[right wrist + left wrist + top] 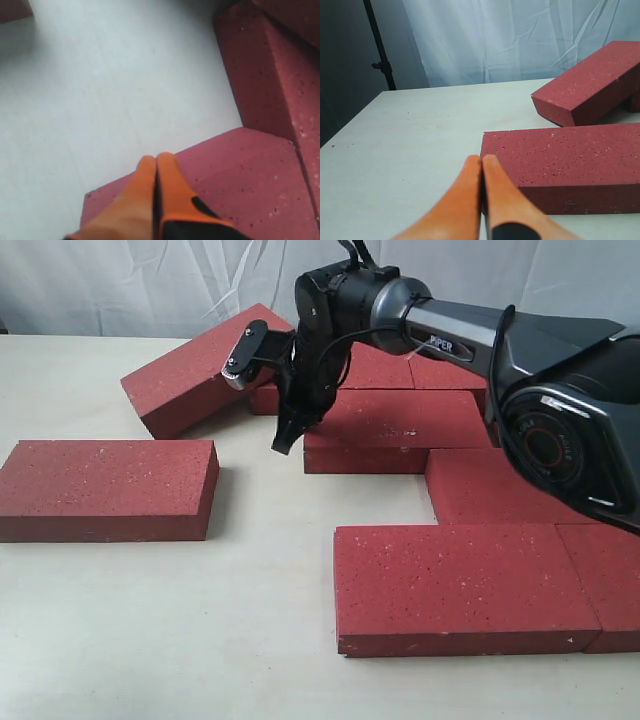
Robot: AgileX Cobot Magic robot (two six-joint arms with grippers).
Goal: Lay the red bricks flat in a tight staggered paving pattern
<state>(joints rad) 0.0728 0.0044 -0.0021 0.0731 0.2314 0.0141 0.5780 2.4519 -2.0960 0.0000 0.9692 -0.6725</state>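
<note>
Several red bricks lie on the pale table. One loose brick [105, 485] [565, 160] lies flat at the left. Behind it, a tilted brick [200, 370] [590, 90] [270, 75] leans on the back row. The others form staggered rows at the right, among them a middle brick [400, 430] [240, 185] and a front brick [460, 585]. My right gripper [284, 443] [156, 156] is shut and empty, pointing down beside the left end of the middle brick. My left gripper [481, 158] is shut and empty, well above the table, outside the exterior view.
A white curtain [130, 280] hangs behind the table. A black stand pole [377, 45] rises past the table's far edge. Bare tabletop [270, 570] lies between the loose brick and the front row. The right arm [470, 340] reaches over the back rows.
</note>
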